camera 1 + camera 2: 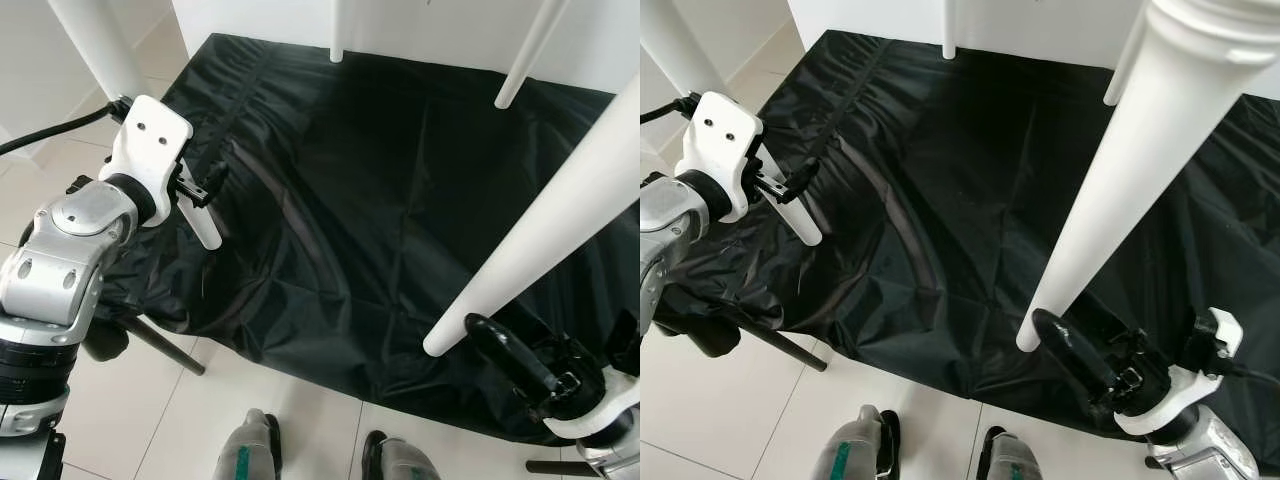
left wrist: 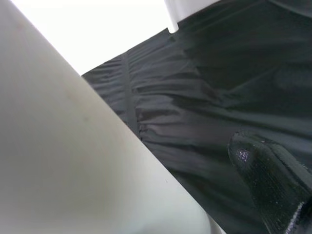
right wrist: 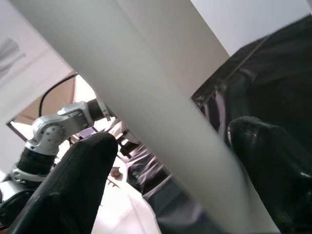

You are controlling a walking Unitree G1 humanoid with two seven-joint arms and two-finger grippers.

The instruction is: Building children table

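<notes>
- Already upright, appears largely assembled as a children's table: four white legs counted, all running up out of frame, with a white wall behind them.
- Two far legs seen at upper centre [image 1: 337, 30] and upper right [image 1: 525, 55], tips over the black cloth [image 1: 350, 180].
- Near left leg [image 1: 805, 225] ending at mid left, with the left gripper [image 1: 205, 188] set at it just above the tip; cannot tell whether clamped or slack.
- Near right leg [image 1: 1120, 190], sweeping from upper right down to lower centre, passing between the spread fingers of the right gripper [image 3: 170, 136]; one finger [image 3: 73, 185] apart from the leg, so judged released, not gripping.
- Black cloth draped over a low stand, one dark strut [image 1: 160, 345] showing at lower left above the tiled floor [image 1: 300, 430].
- No loose leg, screw or tool made out on the cloth.
- Judged left to do: check or tighten the two near legs.
- Joints of legs to tabletop out of frame, so tightness unknown.
</notes>
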